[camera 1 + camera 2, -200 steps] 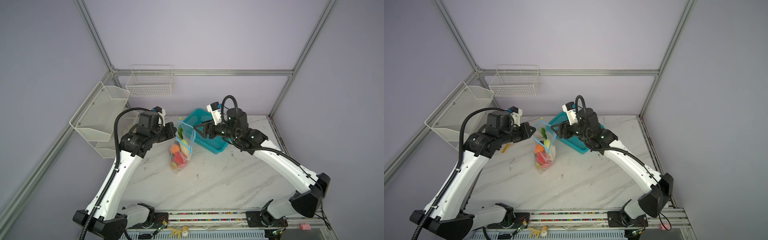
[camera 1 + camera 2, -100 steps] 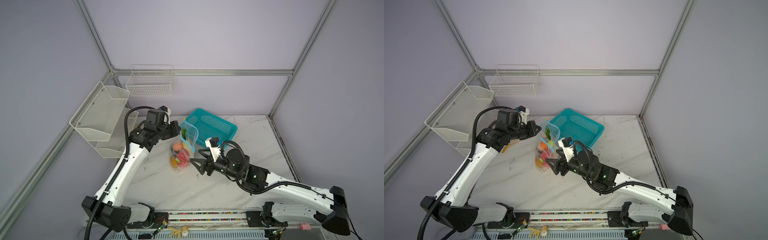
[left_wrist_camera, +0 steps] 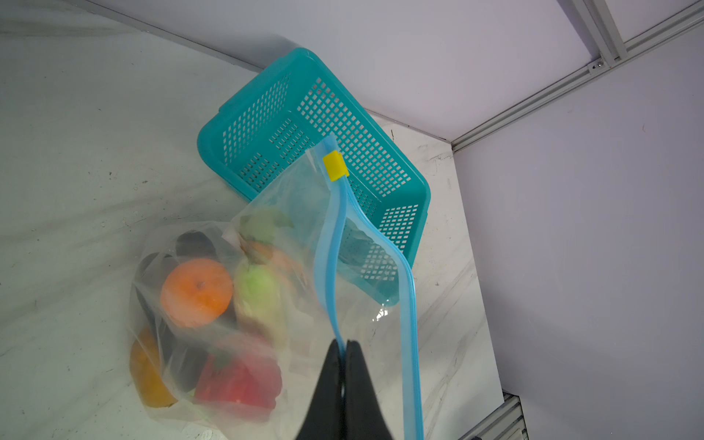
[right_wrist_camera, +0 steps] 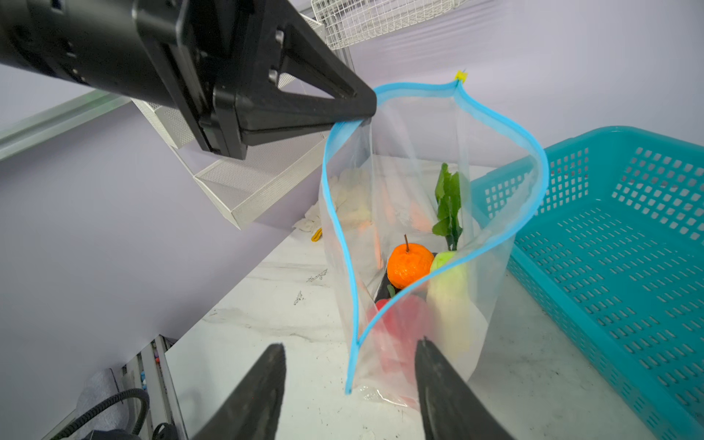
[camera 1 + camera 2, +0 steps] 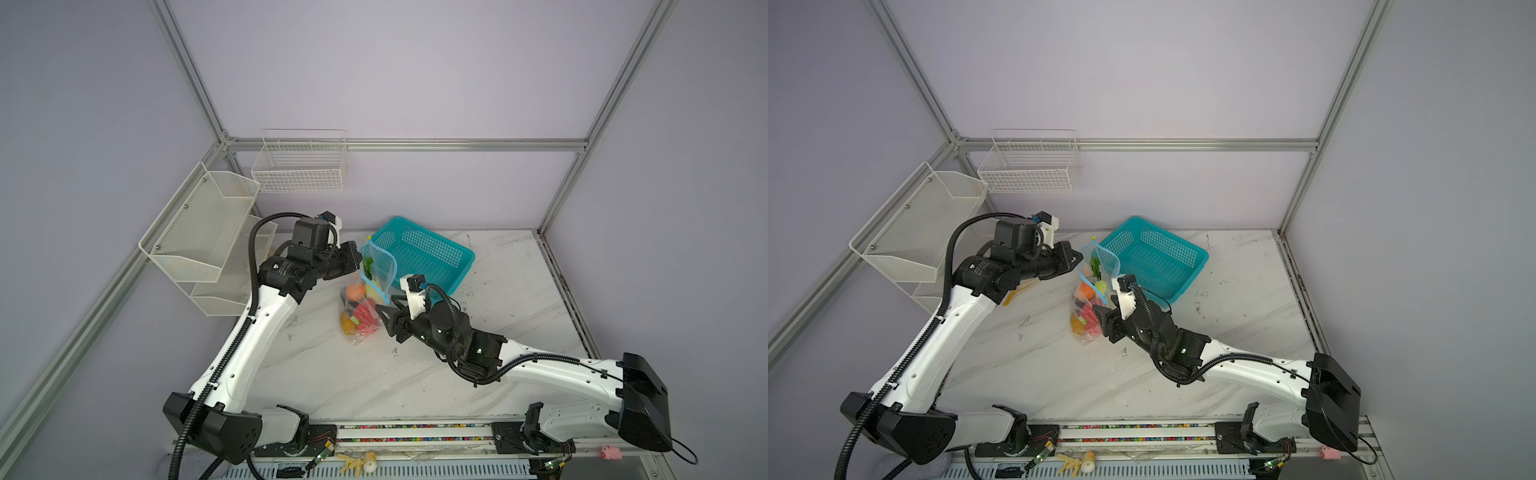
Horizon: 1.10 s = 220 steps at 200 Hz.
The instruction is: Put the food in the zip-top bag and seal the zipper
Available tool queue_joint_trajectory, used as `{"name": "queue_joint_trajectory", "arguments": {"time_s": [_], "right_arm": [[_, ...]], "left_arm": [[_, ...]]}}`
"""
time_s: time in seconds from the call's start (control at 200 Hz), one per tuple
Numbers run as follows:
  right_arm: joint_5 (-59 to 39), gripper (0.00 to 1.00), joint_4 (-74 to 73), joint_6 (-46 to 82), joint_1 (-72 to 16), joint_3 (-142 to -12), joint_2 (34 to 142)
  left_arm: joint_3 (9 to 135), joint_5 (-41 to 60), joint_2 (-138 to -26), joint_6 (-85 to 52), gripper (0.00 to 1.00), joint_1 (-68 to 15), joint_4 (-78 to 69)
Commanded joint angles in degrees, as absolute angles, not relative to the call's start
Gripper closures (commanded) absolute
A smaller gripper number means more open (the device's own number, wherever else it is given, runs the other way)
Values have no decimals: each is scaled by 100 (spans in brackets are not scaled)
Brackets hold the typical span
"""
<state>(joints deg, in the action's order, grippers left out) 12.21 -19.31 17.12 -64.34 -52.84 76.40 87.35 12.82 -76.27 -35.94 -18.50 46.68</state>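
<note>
On the table [image 5: 415, 374] by the basket [image 4: 624, 135] stands the bag [image 4: 411, 160], food [image 4: 409, 266] inside; our left gripper [image 3: 344, 344] clamps its zipper [image 3: 327, 247] up high, while our right gripper [image 4: 349, 344], fingers [image 4: 263, 381] spread, faces the zipper's low end.

White shells, black joints. Ribbed black hose [image 5: 252, 266] on left arm [image 5: 257, 332], ribbed black hose [image 5: 478, 380] on right arm [image 5: 552, 370] too. Black wedge-shaped left tool [image 3: 344, 344] and right tool [image 4: 349, 344]; green lights [image 5: 480, 351] at four o'clock of the latter.
</note>
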Motion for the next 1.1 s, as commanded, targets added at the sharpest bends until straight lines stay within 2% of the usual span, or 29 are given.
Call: {"name": "queue_joint_trajectory", "arguments": {"time_s": [0.0,0.195,0.305,0.495,0.655,0.735,0.87,1.025,1.095], "right_arm": [[1344,53,-2405,1807,-6460,-5376,7716],[1244,78,-2382,1879,-6460,-5441,7767],[1237,88,-2226,1898,-6456,-5549,7783],[1244,96,-2134,1744,-6460,-5712,7778],[917,99,-1696,897,-6396,-6217,7806],[458,100,-1555,619,-6188,-6339,7761],[-479,100,-1161,291,-5692,-6607,7781],[-1911,100,-406,-587,-5115,-7111,7910],[-2155,100,-86,-1107,-4932,-7312,8047]], "left_arm": [[8578,1366,-7520,-3576,100,-1853,4411],[8561,1335,-7462,-3556,100,-1854,4395],[8554,1318,-7436,-3557,100,-1854,4399],[8530,1309,-7375,-3549,100,-1854,4394],[8508,1301,-7244,-3493,100,-1846,4386],[8532,1318,-7160,-3429,85,-1837,4388],[8675,1201,-6988,-3311,47,-1789,4518],[8815,1099,-6683,-3108,26,-1697,4571],[8799,1038,-6524,-3009,18,-1664,4507]]}}
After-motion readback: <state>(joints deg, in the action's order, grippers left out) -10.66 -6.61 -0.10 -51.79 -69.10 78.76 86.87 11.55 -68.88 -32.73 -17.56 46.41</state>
